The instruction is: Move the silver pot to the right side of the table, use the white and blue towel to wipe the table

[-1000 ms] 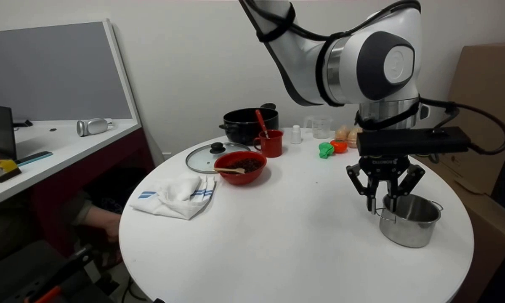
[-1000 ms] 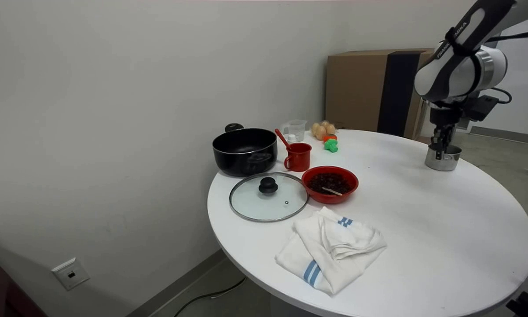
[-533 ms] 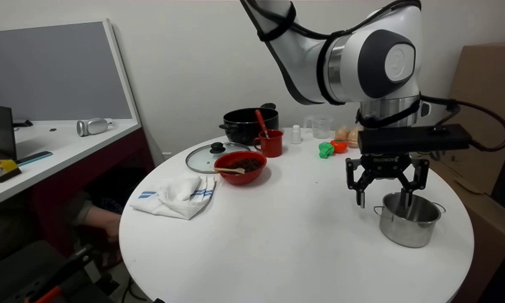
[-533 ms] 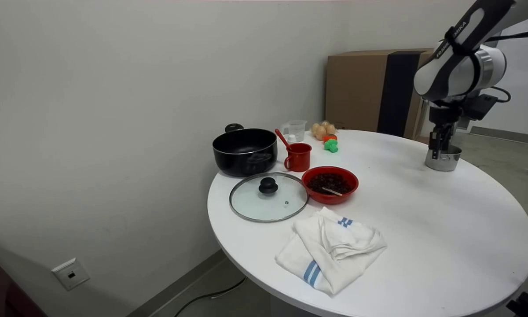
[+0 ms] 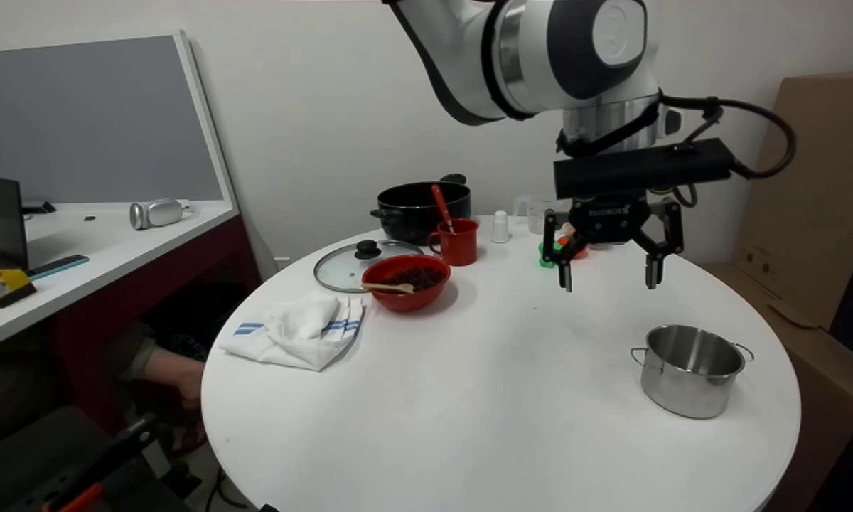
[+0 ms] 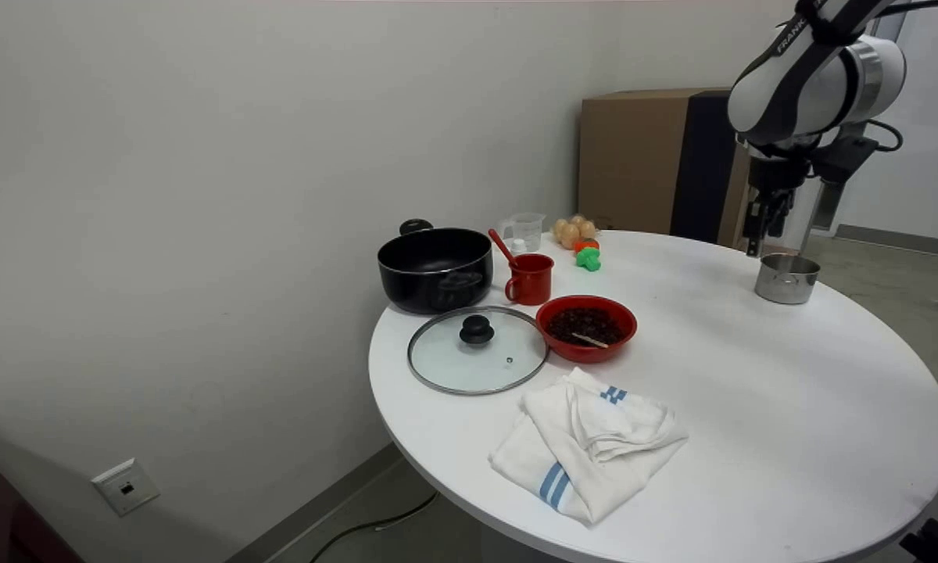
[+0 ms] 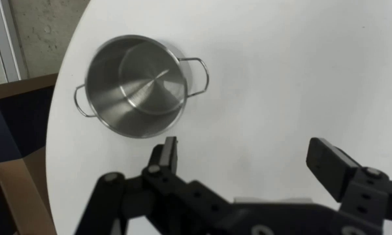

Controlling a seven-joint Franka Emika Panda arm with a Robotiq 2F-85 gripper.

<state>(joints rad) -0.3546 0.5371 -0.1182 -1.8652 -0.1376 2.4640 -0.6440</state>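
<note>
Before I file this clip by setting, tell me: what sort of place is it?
Likely a lab or office with a mock kitchen set up: a robot arm hangs over a round table bearing a black pot, and a white desk backed by a grey panel stands nearby.

White table [image 5: 469,412] bears: silver pot [image 5: 689,387] | towel [image 6: 590,446] | red bowl [image 5: 414,301] | black pot [image 6: 431,291] | lid [image 6: 449,361] | mug [image 5: 460,246]
</note>
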